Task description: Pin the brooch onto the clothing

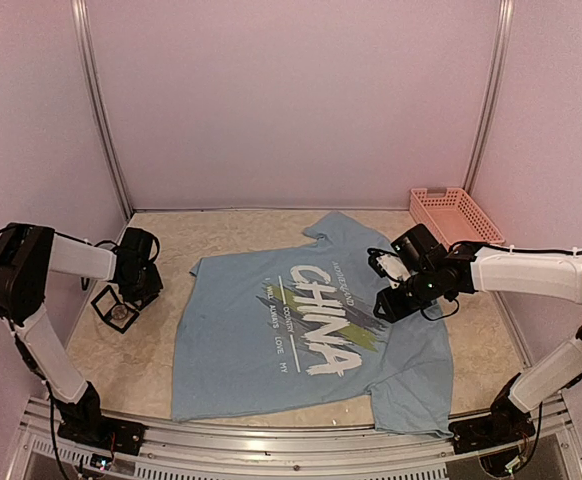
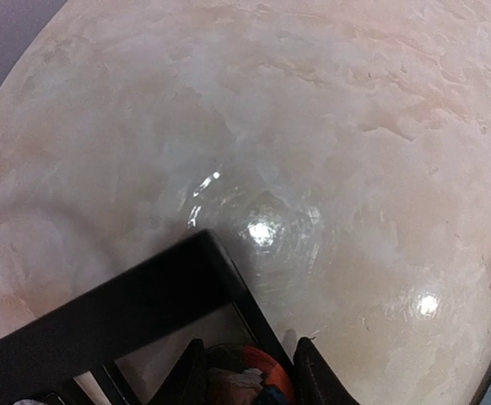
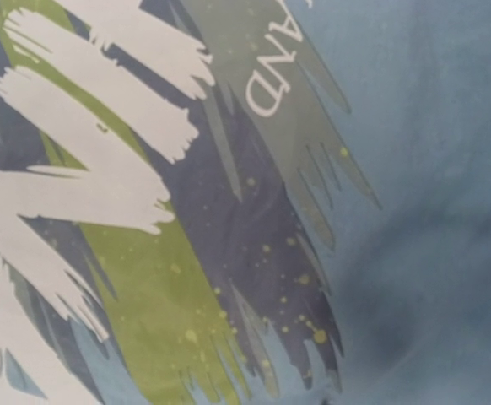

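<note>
Pale pink walls [image 1: 291, 100] enclose a glossy beige marbled tabletop [image 1: 141, 362] reflecting lights.

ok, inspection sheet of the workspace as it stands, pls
Surface: beige marbled tabletop, glossy, glare spots.
Job's things: light blue CHINA T-shirt spread flat, print up; orange-red item, possibly the brooch, between the left hand's fingers.
Clutter: black square frame left of shirt; pink basket at far right.
Hands: left hand at the frame, grip unclear; right hand over the shirt's print, state unclear.
Cables: black cable looped at right wrist.
Surroundings: pale pink walls, metal corner posts.
</note>
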{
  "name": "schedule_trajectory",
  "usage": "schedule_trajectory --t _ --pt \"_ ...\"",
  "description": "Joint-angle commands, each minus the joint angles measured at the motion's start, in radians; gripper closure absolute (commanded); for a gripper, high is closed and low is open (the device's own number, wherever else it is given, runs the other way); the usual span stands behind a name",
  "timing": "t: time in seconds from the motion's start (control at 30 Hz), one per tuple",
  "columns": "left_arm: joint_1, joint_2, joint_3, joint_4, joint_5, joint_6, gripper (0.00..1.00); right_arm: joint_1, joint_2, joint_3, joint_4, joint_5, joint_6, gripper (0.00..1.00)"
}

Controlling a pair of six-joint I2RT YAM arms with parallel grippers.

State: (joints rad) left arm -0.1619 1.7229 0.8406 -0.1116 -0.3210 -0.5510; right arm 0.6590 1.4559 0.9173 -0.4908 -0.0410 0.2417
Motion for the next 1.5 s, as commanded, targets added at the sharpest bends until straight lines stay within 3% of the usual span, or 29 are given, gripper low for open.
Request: schedule_trajectory --t 0.0,0.23,0.73,1.0,1.47 --pt "0.007 -0.030 0.009 -0.015 0.018 0.005 0.74 0.012 -0.006 0.015 -0.021 -0.008 -0.013 0.67" --pt "0.005 -0.045 0.015 -0.029 0.006 0.008 0.79 0.012 0.011 0.036 -0.042 -0.015 -0.027 0.67" --pt "-0.008 -0.065 0.036 -0.078 -0.083 0.028 1.00 0.012 -0.007 0.084 -0.085 0.023 -0.054 0.67" --pt "-0.013 -0.079 0.038 -0.102 -0.104 0.034 1.00 0.012 -0.020 0.104 -0.099 0.033 -0.061 0.67" --pt "-0.091 -0.278 0.033 -0.164 -0.138 0.077 1.00 0.014 -0.034 0.124 -0.099 0.015 -0.067 0.67"
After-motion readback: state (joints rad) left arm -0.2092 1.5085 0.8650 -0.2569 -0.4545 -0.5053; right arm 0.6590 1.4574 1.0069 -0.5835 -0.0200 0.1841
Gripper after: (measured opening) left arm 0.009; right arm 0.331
